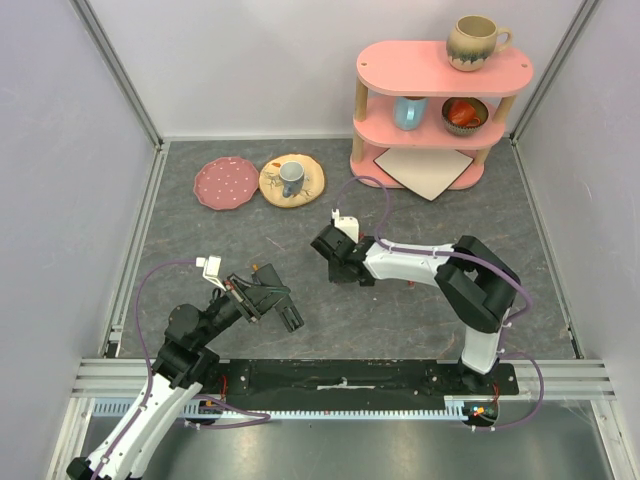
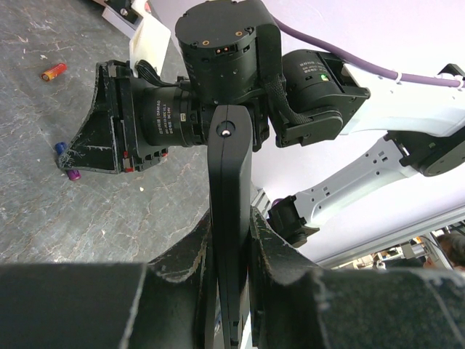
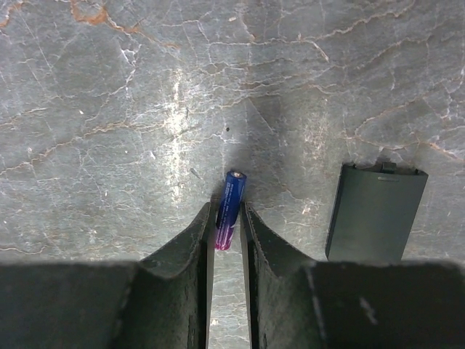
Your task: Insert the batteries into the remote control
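Observation:
My left gripper (image 1: 268, 298) is shut on the black remote control (image 2: 230, 189). It holds it edge-on above the table, with the remote standing up between the fingers (image 2: 280, 254). My right gripper (image 1: 350, 272) points down at the table, and its fingers (image 3: 265, 240) close on a blue battery (image 3: 230, 207) with a purple end that touches the surface. The same battery (image 2: 65, 160) shows at the right gripper's tips in the left wrist view. A red-orange battery (image 2: 53, 71) lies loose on the table beyond.
A dark flat battery cover (image 3: 374, 212) lies just right of the right gripper. At the back stand a pink shelf (image 1: 440, 70) with cups and a bowl, a white board (image 1: 425, 170), a pink plate (image 1: 226, 183) and a yellow plate (image 1: 305, 185) with a cup.

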`<state>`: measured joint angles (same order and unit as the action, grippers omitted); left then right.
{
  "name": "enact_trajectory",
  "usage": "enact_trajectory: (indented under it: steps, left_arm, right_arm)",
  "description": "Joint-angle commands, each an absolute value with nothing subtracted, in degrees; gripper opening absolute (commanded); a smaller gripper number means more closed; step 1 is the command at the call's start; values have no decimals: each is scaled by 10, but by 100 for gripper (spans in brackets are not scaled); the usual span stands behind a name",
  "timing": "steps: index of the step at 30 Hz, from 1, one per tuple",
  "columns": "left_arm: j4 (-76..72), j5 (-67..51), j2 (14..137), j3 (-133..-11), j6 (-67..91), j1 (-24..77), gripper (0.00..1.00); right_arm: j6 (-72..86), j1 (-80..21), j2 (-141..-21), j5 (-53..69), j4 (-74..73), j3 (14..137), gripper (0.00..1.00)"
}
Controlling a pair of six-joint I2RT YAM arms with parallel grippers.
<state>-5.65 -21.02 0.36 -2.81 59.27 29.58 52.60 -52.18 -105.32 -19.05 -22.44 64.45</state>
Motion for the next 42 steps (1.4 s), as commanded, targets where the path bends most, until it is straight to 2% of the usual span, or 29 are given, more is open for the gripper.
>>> enact_trajectory:
  steps: [1,9,12,28,31,33,35,42]
  left_arm:
    - [-62,-213,-41,12,606,294,2]
    - [-65,-211,-40,17,606,294,2]
    - [-66,-211,-40,16,606,294,2]
    - [-65,-212,-40,17,606,294,2]
    - [-65,-212,-40,18,606,294,2]
    - [-65,-211,-40,18,607,294,2]
    - [-65,-207,-40,18,609,294,2]
    - [-119,-192,-4,21,626,294,2]
  right_arm:
    - [492,-524,-1074,-210,-259,677,27]
    - [451,-525,-1091,-230,-298,718,38]
    - [449,-523,-1095,-235,-301,727,38]
    - [444,-524,-1097,-236,-302,727,20]
    - [442,-524,-1097,-236,-302,726,15]
    - [441,-524,-1093,-235,-302,726,8]
    - [439,-524,-1076,-235,-300,722,0]
    - [396,-541,-869,-250,-257,653,0]
